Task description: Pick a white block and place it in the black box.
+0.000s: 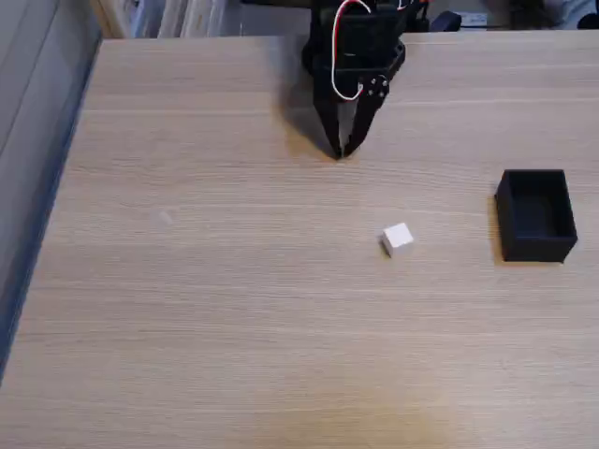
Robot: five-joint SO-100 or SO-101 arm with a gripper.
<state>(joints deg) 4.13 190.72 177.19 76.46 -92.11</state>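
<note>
- The white block (398, 238) sits alone on the wooden table (234, 309), a little right of the middle in the fixed view.
- It is a small plain cube, matte, with no marks on it that I can make out; its top face catches the light and reads brightest, while the face turned to the left is greyer and throws a thin shadow onto the wood.
- It rests turned slightly, so its edges do not run square with the grain of the table.
- The black box (535, 215) stands to the right of the block, near the table's right side and well apart from the cube; it is matte black, rectangular, low-walled and open at the top, and much wider than the cube.
- The inside of the box is too dark to see into.
- The gripper (343, 150) hangs at the far side of the table, beyond the block and a little to its left, fingers pointing down with the tips close to the wood.
- Its two fingers taper together to nearly meet at the tips, with only a narrow slit between them higher up, and they hold nothing.
- White and red wires (348, 47) loop over the black arm (360, 42) above the gripper.
</note>
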